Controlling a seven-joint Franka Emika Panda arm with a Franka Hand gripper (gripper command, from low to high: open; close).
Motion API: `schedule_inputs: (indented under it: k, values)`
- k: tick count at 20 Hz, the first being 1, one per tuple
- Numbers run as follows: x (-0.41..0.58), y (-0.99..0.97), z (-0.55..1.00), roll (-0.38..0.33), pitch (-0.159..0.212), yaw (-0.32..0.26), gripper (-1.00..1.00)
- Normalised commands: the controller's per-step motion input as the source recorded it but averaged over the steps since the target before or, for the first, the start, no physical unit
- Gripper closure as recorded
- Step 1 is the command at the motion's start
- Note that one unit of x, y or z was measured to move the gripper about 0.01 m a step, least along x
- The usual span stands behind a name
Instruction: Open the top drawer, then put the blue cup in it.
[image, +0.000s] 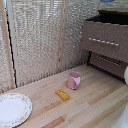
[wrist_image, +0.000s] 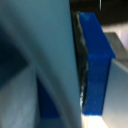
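1. Exterior view: top drawer (image: 105, 40) pulled out, its interior dark and contents not discernible; pink cup (image: 74, 80) upright on the tabletop (image: 95, 102), yellow block (image: 62, 94) just beside it, plate (image: 14, 108) well apart.
2. Wrist view: blue cup (wrist_image: 95, 65) blurred, close against a grey finger (wrist_image: 45, 55); whether the claw pinches it cannot be told.

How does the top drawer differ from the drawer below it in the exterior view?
The top drawer is pulled out, with a dark gap showing behind its front; the lower drawer sits further back, apparently shut. The top drawer's front runs off the right edge of the view, while the lower drawer is partly hidden beneath it. Both share a greyish brown front and a thin silver bar handle.
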Motion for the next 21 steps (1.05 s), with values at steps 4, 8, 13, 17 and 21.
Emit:
schedule_inputs:
  k: [4,8,13,17,21]
  values:
    - [0.005,-0.62,-0.31,0.000,0.057,0.000,1.00]
    - [-0.023,-0.37,-0.51,-0.001,0.093,0.000,1.00]
    - [-0.033,-0.33,-0.13,-0.015,0.072,0.002,-1.00]
    - [0.000,-0.10,0.75,-0.003,0.071,0.000,-1.00]
    - [0.021,0.00,0.83,0.008,0.068,0.000,-1.00]
